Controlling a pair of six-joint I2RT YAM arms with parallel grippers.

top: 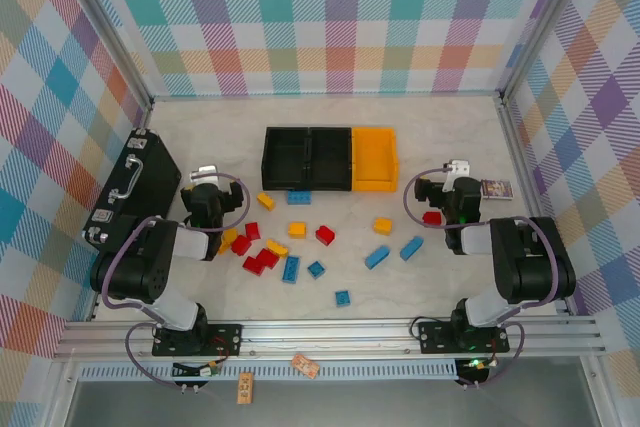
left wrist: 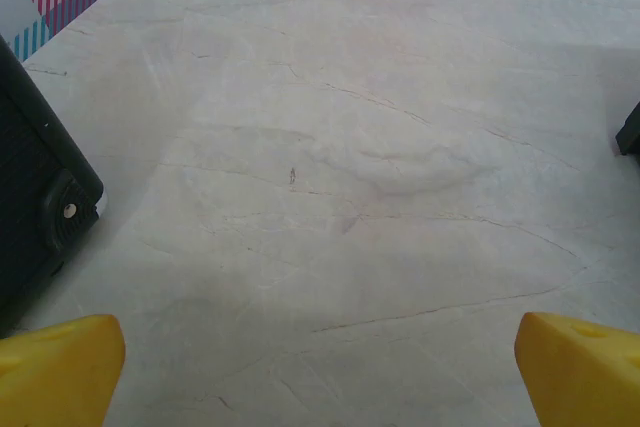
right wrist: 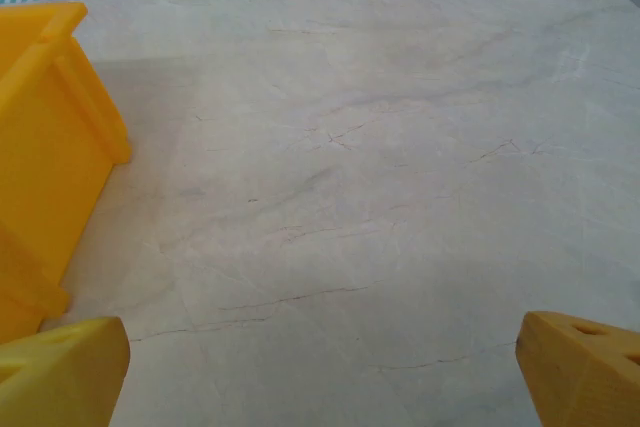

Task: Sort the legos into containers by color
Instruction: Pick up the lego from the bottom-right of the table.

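Three containers (top: pixel 310 157): a row at mid-tabletop, two black to the left and the yellow-orange bin (top: pixel 375 185) at the right end, sides touching.
Legos (top: pixel 297 229): red, yellow and blue bricks loose on the tabletop (top: pixel 440 277), on the near side of the row; no brick can be made out inside a bin.
Left claw (top: pixel 206 179): fingers spread wide, gripping nothing; bare tabletop between the yellow fingertips (left wrist: pixel 60 367); briefcase (left wrist: pixel 30 217) just to its left.
Right claw (top: pixel 452 179): fingers spread wide, gripping nothing; bare tabletop between the fingertips (right wrist: pixel 65 372); the yellow-orange bin (right wrist: pixel 40 137) is near on its left.
Deciding relation: both claws point toward the far wall, while the legos lie behind them and inboard.
Nearest to the right claw: red brick (top: pixel 432 217), just beside that wrist, on its left and near side; long axis cannot be told.
Nearest to the left claw: yellow brick (top: pixel 265 200), to its right, long axis diagonal.
Judgement: either arm must draw back and turn inward before any grasp; the right has the shorter reach.
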